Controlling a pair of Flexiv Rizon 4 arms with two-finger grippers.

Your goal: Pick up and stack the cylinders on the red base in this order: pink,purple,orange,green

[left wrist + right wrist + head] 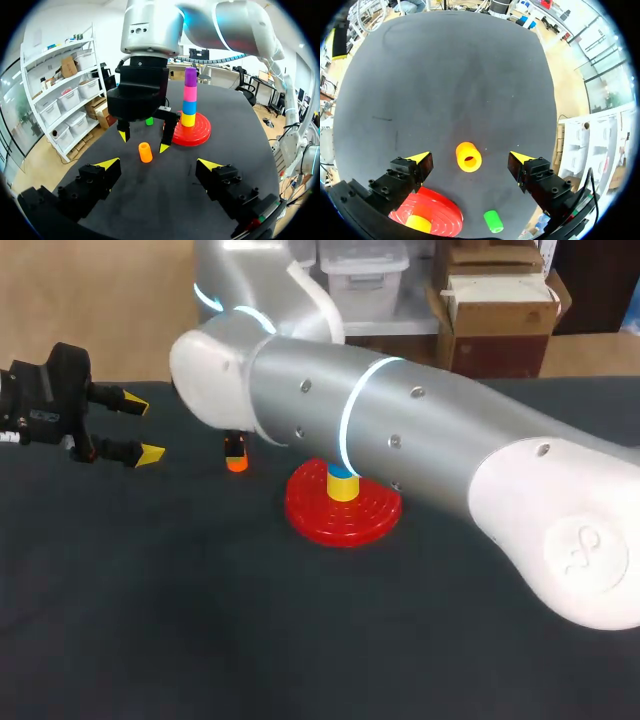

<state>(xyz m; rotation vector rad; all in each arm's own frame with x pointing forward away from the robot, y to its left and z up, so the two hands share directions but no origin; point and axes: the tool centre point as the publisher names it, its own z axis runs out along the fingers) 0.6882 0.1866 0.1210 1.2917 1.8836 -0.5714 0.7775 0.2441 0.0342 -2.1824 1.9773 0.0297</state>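
Wide-open right gripper (143, 141) hangs over the orange cylinder (468, 156), next in line for the stack.

The orange cylinder stands on the dark table (200, 620) between the spread yellow tips, untouched and near the red base (197, 134). On the base, a yellow cylinder (188, 119), a blue cylinder (189, 107), the pink cylinder (189, 93) and the purple cylinder (190, 76) rise in one column. The left gripper (130, 430), also spread wide and empty, sits well off to the side. An off-centre close could tip the small piece over, and a low carry could clip the tall column and topple it. The green cylinder (493, 221) lies near the base. In the head view the right arm (400, 440) blocks the upper stack, the right gripper and the green cylinder. Whether the tips are down at the cylinder's height cannot be told.
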